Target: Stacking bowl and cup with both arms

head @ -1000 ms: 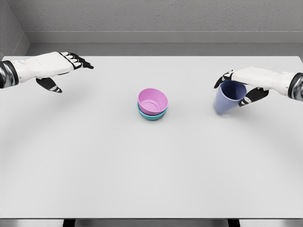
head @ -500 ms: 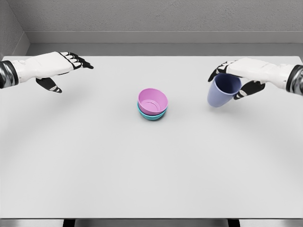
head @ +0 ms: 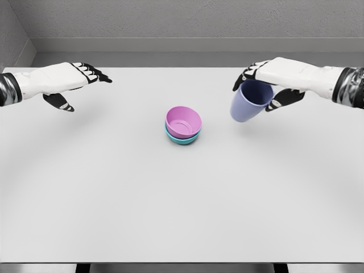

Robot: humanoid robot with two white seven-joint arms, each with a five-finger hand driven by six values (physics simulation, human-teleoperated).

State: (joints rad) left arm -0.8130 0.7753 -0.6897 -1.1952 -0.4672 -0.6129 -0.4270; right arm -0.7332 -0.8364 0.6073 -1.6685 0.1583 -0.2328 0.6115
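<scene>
While the pink bowl sits in the blue bowl, the right hand grips the cup, not stacked yet; the left hand waits loose, holding nothing.

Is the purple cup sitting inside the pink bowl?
No, the purple cup is held in the right hand, off to the right of the pink bowl, which sits nested in a teal bowl.

Pink bowl nested upright inside a teal bowl, mid-table, only the teal rim showing beneath. Periwinkle cup to the right and slightly farther back, tilted with its open mouth up and rightward, seemingly raised off the surface, held at the rim, well apart from the bowls.
</scene>
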